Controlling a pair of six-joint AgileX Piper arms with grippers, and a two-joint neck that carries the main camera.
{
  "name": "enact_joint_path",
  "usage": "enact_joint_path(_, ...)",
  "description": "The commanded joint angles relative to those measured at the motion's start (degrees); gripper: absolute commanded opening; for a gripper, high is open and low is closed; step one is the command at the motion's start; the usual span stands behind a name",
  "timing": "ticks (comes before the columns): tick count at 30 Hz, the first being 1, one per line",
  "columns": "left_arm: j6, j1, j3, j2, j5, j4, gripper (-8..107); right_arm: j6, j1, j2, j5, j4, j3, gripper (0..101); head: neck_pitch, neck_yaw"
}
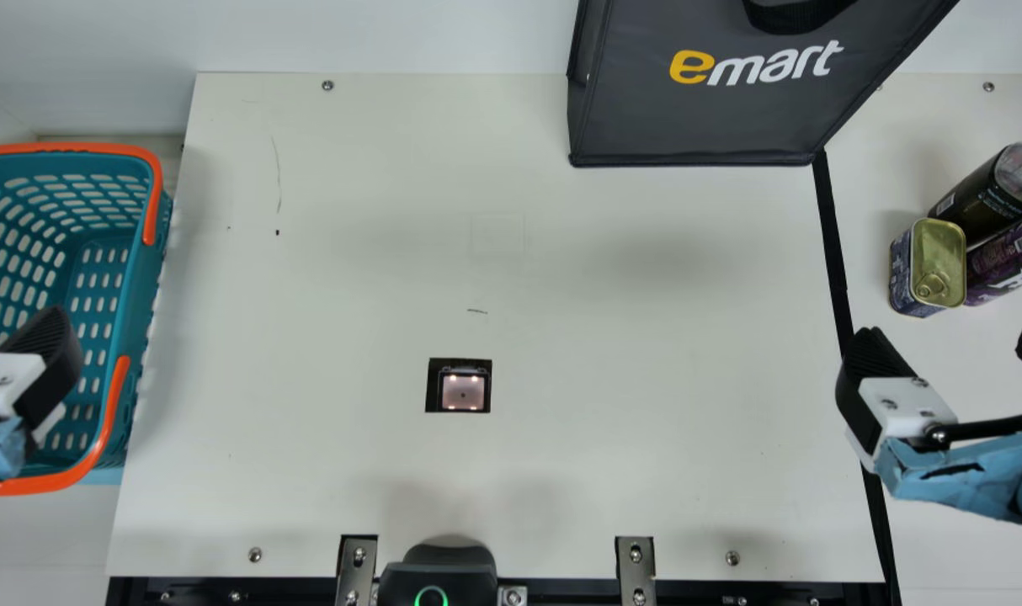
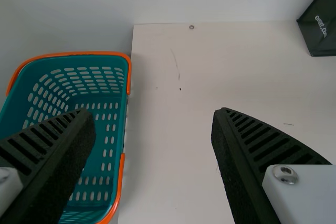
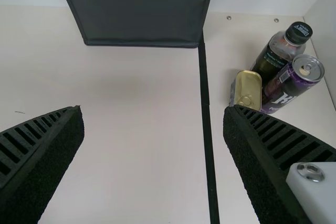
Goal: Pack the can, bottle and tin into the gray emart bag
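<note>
At the right of the main view, the gold-topped tin [image 1: 939, 263] stands against the purple can [image 1: 1009, 257] and dark-labelled bottle [image 1: 991, 192]. The gray emart bag [image 1: 696, 109] stands upright at the back, right of centre. My right gripper [image 1: 955, 352] is on the near side of the tin, fingers wide apart with nothing between them. My left gripper [image 1: 46, 368] is over the basket at the far left. In the left wrist view my left gripper [image 2: 152, 113] is open and empty; in the right wrist view my right gripper [image 3: 153, 111] also stands open.
A teal basket [image 1: 145, 337] with orange handles stands at the left edge. A black strip [image 1: 835, 252] runs along the table's right part. A dark device [image 1: 438, 581] sits at the front edge, and a small square scanner window [image 1: 463, 392] is set into the table.
</note>
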Motion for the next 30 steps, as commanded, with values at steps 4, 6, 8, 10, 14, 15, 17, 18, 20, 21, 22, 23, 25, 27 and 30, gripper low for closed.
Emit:
enact_joint_path(4,0.00,0.00,0.00,0.00,0.00,0.00,90,0.00,0.00,0.00,0.00,0.00,0.00,91,-7.07,-6.46)
enact_joint_path(6,0.00,0.00,0.00,0.00,0.00,0.00,90,0.00,0.00,0.00,0.00,0.00,0.00,91,-9.74,-9.14)
enact_joint_path(8,0.00,0.00,0.00,0.00,0.00,0.00,90,0.00,0.00,0.00,0.00,0.00,0.00,91,-12.42,-11.81)
enact_joint_path(10,0.00,0.00,0.00,0.00,0.00,0.00,90,0.00,0.00,0.00,0.00,0.00,0.00,91,-15.09,-14.48)
enact_joint_path(14,0.00,0.00,0.00,0.00,0.00,0.00,90,0.00,0.00,0.00,0.00,0.00,0.00,91,-18.44,-18.33)
enact_joint_path(15,0.00,0.00,0.00,0.00,0.00,0.00,90,0.00,0.00,0.00,0.00,0.00,0.00,91,-18.44,-18.33)
enact_joint_path(17,0.00,0.00,0.00,0.00,0.00,0.00,90,0.00,0.00,0.00,0.00,0.00,0.00,91,-18.44,-18.33)
enact_joint_path(18,0.00,0.00,0.00,0.00,0.00,0.00,90,0.00,0.00,0.00,0.00,0.00,0.00,91,-18.44,-18.33)
enact_joint_path(20,0.00,0.00,0.00,0.00,0.00,0.00,90,0.00,0.00,0.00,0.00,0.00,0.00,91,-18.44,-18.33)
enact_joint_path(21,0.00,0.00,0.00,0.00,0.00,0.00,90,0.00,0.00,0.00,0.00,0.00,0.00,91,-18.44,-18.33)
enact_joint_path(22,0.00,0.00,0.00,0.00,0.00,0.00,90,0.00,0.00,0.00,0.00,0.00,0.00,91,-18.44,-18.33)
enact_joint_path(23,0.00,0.00,0.00,0.00,0.00,0.00,90,0.00,0.00,0.00,0.00,0.00,0.00,91,-18.44,-18.33)
enact_joint_path(25,0.00,0.00,0.00,0.00,0.00,0.00,90,0.00,0.00,0.00,0.00,0.00,0.00,91,-18.44,-18.33)
enact_joint_path(27,0.00,0.00,0.00,0.00,0.00,0.00,90,0.00,0.00,0.00,0.06,0.00,0.00,91,-18.44,-18.33)
enact_joint_path(30,0.00,0.00,0.00,0.00,0.00,0.00,90,0.00,0.00,0.00,0.01,0.00,0.00,91,-18.44,-18.33)
